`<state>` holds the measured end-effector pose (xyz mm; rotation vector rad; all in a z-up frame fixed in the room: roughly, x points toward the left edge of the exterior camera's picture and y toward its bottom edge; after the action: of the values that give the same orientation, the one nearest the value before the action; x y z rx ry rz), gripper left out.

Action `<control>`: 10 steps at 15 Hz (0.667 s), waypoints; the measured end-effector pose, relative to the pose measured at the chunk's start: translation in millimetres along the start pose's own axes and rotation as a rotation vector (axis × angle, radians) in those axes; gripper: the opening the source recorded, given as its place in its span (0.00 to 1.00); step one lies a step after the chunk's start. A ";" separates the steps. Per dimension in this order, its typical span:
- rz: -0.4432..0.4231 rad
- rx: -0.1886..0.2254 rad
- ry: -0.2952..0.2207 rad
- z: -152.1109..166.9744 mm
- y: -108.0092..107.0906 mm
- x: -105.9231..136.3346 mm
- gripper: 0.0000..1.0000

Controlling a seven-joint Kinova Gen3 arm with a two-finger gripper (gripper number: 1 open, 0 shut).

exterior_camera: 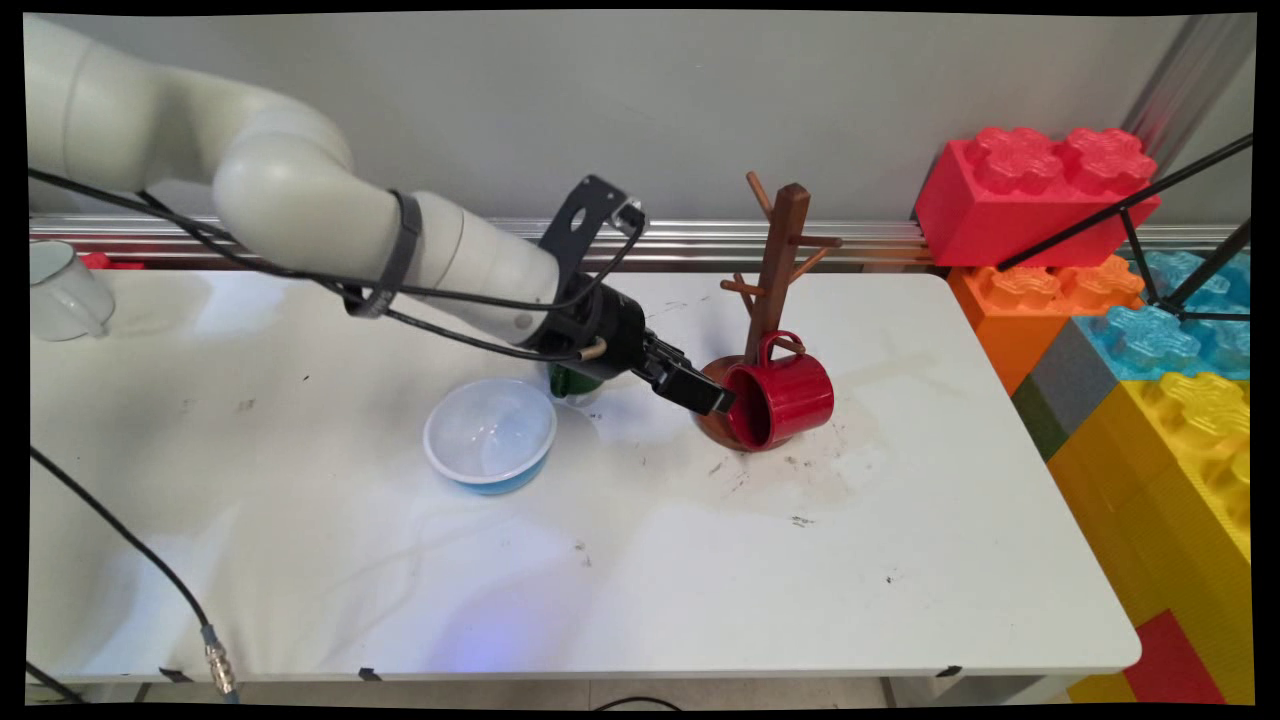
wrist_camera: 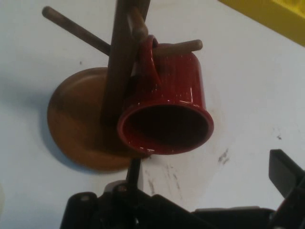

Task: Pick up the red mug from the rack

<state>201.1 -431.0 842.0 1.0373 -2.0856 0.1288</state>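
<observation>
- Red ceramic mug (exterior_camera: 782,397) hangs by its handle on a wooden mug tree (exterior_camera: 778,270): judged rigid, glossy, slippery, breakable.
- Gripper (exterior_camera: 718,402), jaws apart, sits just beside the rim, the likeliest hold.

Tool (exterior_camera: 712,398) low over bench (exterior_camera: 640,580), at rim of red mug (exterior_camera: 782,397) hung by its handle on wooden mug tree (exterior_camera: 775,270). Blue-and-white bowl (exterior_camera: 490,436) left of tool; green object (exterior_camera: 572,381) partly hidden behind arm.
</observation>
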 end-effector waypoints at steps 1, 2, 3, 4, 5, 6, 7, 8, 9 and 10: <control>-0.014 -0.005 0.010 3.9 -0.9 -4.0 1.00; -0.031 -0.012 0.021 8.5 -1.7 -8.2 1.00; -0.049 -0.022 0.032 13.1 -2.0 -12.3 1.00; -0.063 -0.031 0.041 16.8 -2.0 -15.6 1.00; -0.078 -0.042 0.052 21.1 -1.5 -19.1 1.00; -0.093 -0.051 0.063 25.5 -1.2 -22.1 1.00; -0.104 -0.059 0.073 29.2 -1.0 -24.4 1.00; -0.117 -0.065 0.083 33.5 -1.1 -26.7 1.00; -0.130 -0.070 0.093 37.8 -1.4 -28.8 1.00; -0.139 -0.073 0.101 41.4 -1.8 -30.5 1.00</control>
<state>188.2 -429.6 792.2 1.1052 -1.9073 0.0341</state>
